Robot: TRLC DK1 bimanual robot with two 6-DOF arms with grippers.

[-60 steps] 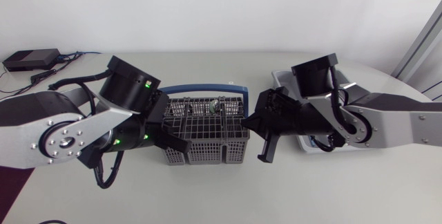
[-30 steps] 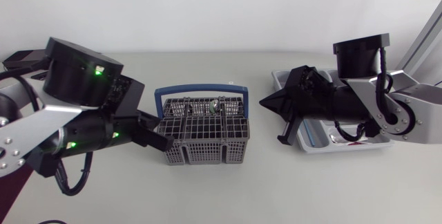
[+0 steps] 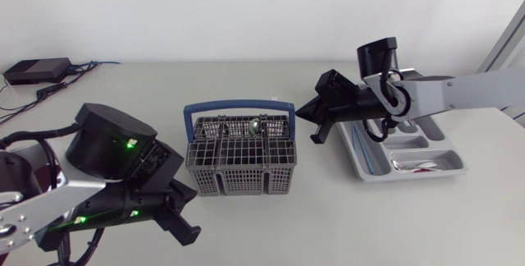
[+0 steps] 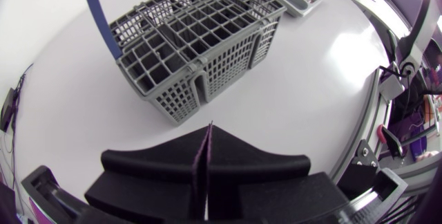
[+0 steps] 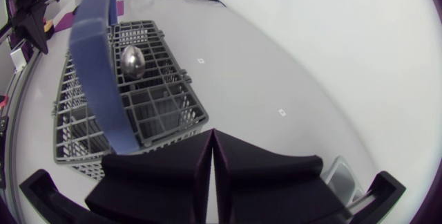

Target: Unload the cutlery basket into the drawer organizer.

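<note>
The grey cutlery basket point(image 3: 242, 158) with a blue handle point(image 3: 238, 107) stands mid-table, and one spoon point(image 3: 257, 125) sticks up in its back row. The white drawer organizer point(image 3: 361, 167) lies to its right with some cutlery in it. My left gripper point(image 3: 187, 231) is shut and empty, off the basket's front left corner. In the left wrist view the gripper point(image 4: 209, 127) points at the basket point(image 4: 193, 44). My right gripper point(image 3: 310, 123) is shut and empty, between basket and organizer. Ahead of the gripper point(image 5: 212, 134) in the right wrist view are the handle point(image 5: 103, 58) and spoon point(image 5: 133, 59).
A black box point(image 3: 36, 71) with cables sits at the table's far back left. The organizer's corner point(image 5: 342, 175) shows beside my right gripper. Bare tabletop point(image 3: 344, 225) lies in front of the basket and organizer.
The left arm has drawn away from the basket. The left gripper swung from the basket's left side to its front left. The right gripper moved back toward the organizer's left end.
</note>
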